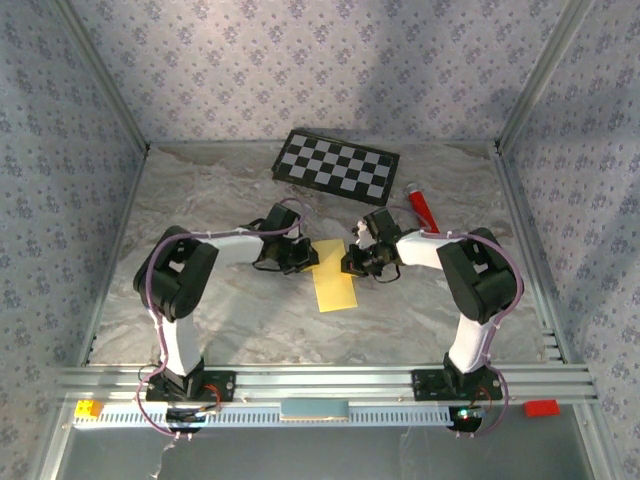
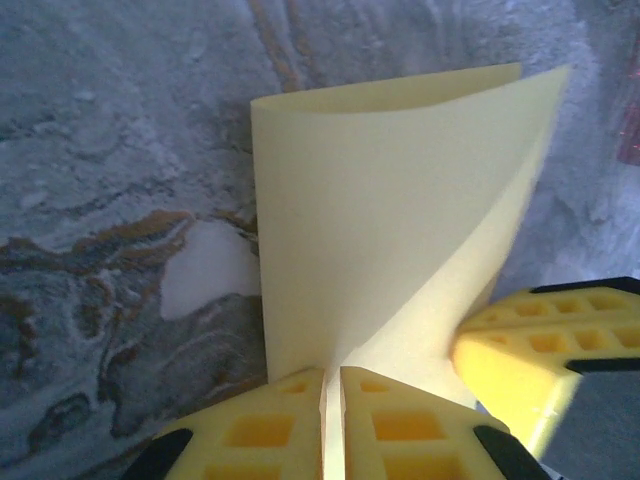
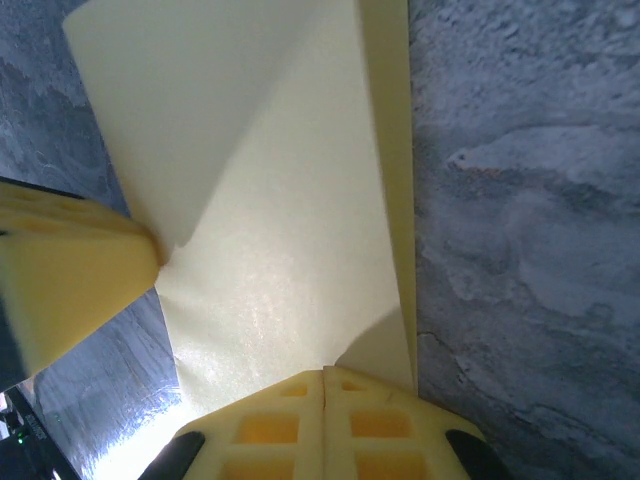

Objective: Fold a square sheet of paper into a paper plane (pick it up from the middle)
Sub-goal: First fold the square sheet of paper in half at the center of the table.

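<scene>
**Square sheet of paper and both grippers, seen from above and from the wrists.** The square sheet of paper (image 1: pixel 335 280), thin, matte and pale yellow, is doubled into a narrow rectangle. It rests on the table (image 1: pixel 200 200) on the near side of the checkerboard panel (image 1: pixel 335 165), about level with the panel's middle. In the wrist views one smooth layer curls up off the other along a soft, rounded bend rather than a sharp crease. The left gripper (image 1: pixel 310 261) meets the sheet's left edge, near-left of the panel. Its blocky yellow fingers (image 2: pixel 260 435), moulded with square pockets, are slightly apart, with the paper loose in the narrow gap between them. The right gripper (image 1: pixel 349 264) clamps the opposite edge, fingers (image 3: pixel 390 430) closed on the paper. The table is grey-white marbled stone pattern with brownish veins. A glossy red tube (image 1: pixel 422 207) lies just off the panel's near right corner.
</scene>
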Controlling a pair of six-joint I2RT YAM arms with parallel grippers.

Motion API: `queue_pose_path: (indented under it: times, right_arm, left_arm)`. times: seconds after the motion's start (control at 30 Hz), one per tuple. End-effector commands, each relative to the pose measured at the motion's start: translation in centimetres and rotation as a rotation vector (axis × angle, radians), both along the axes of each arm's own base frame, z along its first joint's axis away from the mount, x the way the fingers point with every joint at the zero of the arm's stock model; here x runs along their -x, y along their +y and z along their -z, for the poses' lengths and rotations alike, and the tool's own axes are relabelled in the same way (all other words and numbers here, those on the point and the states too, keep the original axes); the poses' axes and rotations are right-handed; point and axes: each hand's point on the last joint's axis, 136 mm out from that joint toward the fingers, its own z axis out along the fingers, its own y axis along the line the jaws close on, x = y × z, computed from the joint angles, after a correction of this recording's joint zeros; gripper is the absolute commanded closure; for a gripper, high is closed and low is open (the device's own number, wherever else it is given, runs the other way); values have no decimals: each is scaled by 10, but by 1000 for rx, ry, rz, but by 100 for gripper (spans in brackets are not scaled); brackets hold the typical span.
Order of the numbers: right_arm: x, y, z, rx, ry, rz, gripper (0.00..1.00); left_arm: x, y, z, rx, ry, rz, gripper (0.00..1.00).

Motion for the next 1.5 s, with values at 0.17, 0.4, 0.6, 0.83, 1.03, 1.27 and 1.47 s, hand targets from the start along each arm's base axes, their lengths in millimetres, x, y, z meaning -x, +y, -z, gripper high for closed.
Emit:
queue_pose_path:
  times: [0.17,0.4,0.6,0.83,1.03,1.27,1.47]
  right_arm:
    - [49,-51,63,255,205,25,100]
    - [47,-52,61,258,200,28,100]
    - [49,-54,63,263,207,29,100]
    - [49,-55,63,265,205,33,100]
    - [50,-56,63,267,203,34,100]
    - [49,-56,61,269,198,35,100]
    - [49,-57,62,269,198,36,100]
  left_arm:
    - [2,11,15,-29,10,-20,88]
    - [-19,-14,-43,91,-66,52,85]
    - [-24,-15,-25,112,-17,50,85]
    - [-32,-8,5,96,26,3,86]
    - [-40,-1,6,47,25,-4,86]
    - [-54,-14,-21,90,-23,30,86]
    - [-55,-10,-5,78,15,37,86]
